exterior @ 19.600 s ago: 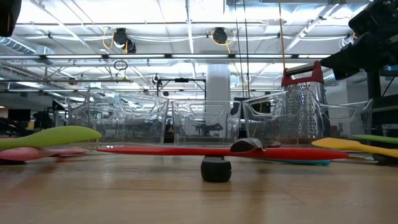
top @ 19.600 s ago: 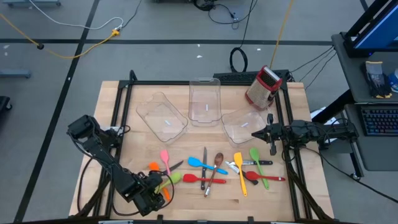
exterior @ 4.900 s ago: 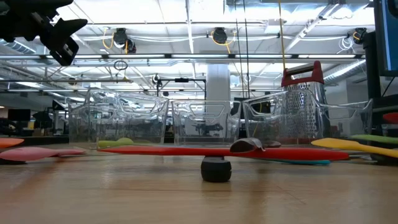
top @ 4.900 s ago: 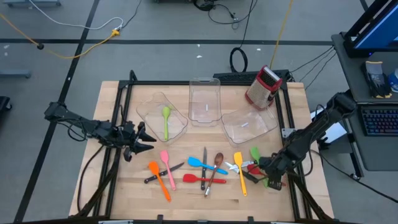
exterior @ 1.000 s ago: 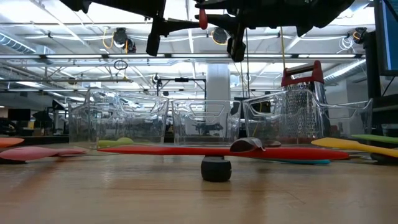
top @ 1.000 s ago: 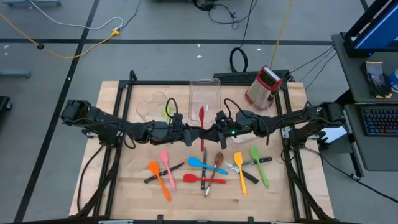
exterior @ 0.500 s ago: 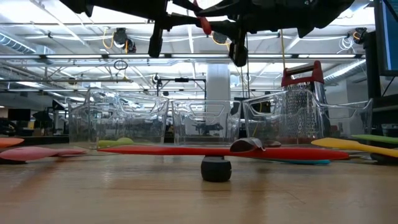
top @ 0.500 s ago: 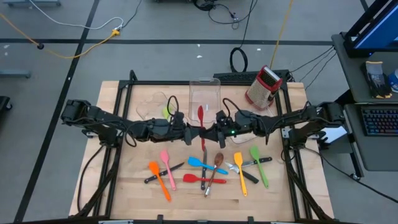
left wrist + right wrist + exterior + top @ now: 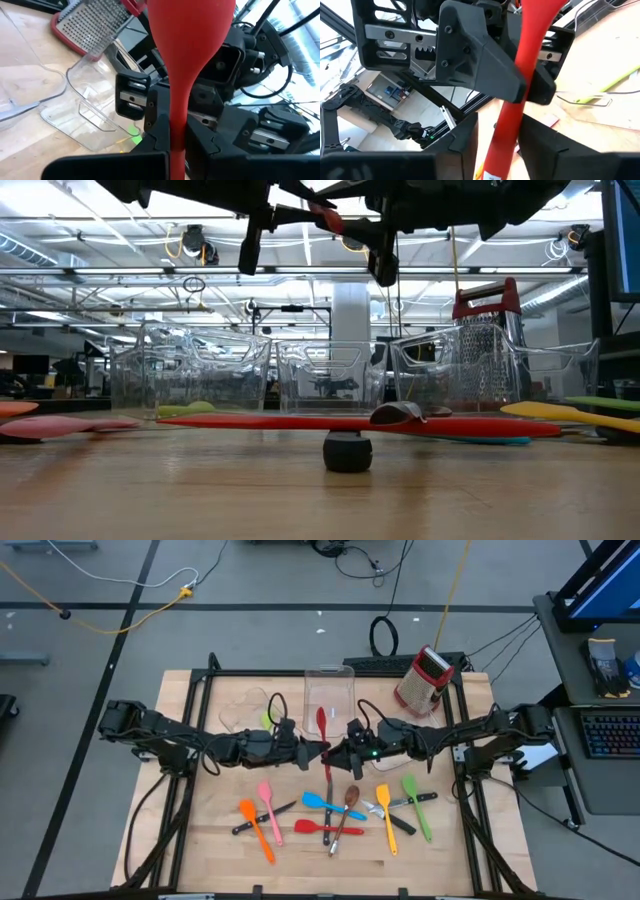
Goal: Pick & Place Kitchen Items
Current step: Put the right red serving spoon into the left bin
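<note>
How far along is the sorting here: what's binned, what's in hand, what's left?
Done: one green spoon lies in the left clear bin. In hand: a red spoon is mid-handover above the table, the left end effector shut on it, the right end effector beside it. Left: about a dozen utensils on the table.

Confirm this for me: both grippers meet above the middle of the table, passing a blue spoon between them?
Not quite: the utensil is red, not blue. The high view shows the left gripper and right gripper meeting mid-table at the red spoon; the left wrist view shows its red handle between the left fingers.
</note>
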